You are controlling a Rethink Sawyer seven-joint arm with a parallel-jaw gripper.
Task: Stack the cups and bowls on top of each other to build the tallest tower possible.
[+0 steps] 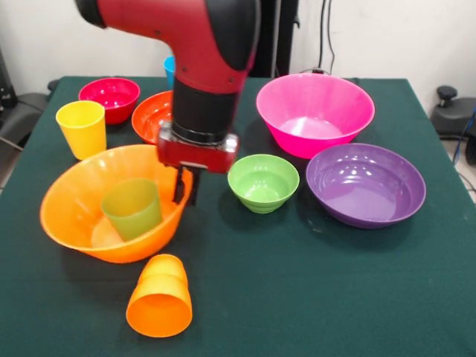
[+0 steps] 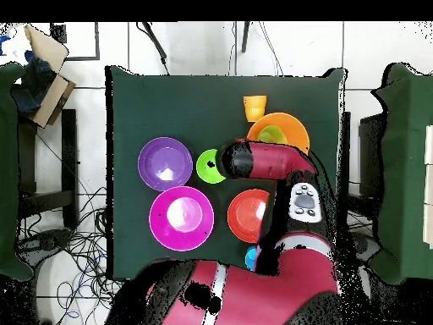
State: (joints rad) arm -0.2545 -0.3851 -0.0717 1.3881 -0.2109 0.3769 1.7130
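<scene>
Hanging from the red and black arm (image 1: 201, 44), the gripper (image 1: 186, 187) is reaching down at the rim of the large orange bowl (image 1: 74, 204), on the side of that bowl nearest the table's middle. Its dark fingers are showing only as short stubs below the red wrist block, and I cannot tell whether they are pinching the rim.

Just beside the gripper, inside the large orange bowl, a green cup (image 1: 134, 208) is standing mouth up and leaning slightly. In front of the bowl, toward the table's near edge in the front view, an orange cup (image 1: 159, 297) is lying on its side with its mouth facing the camera. On the other side of the gripper, the small light green bowl (image 1: 263, 181) is sitting upright, near but apart from the orange bowl.

Farther out, the purple bowl (image 1: 366, 184) is resting beside the light green one, and the large pink bowl (image 1: 315, 113) is sitting behind them both. Behind the arm, the red-orange bowl (image 1: 149, 115) is partly hidden, with the small crimson bowl (image 1: 110, 97) next to it. A yellow cup (image 1: 81, 128) is standing upright close to the crimson bowl. A blue cup (image 1: 169, 71) is peeking out behind the arm. All of it is sitting on the dark green table (image 1: 335, 297).
</scene>
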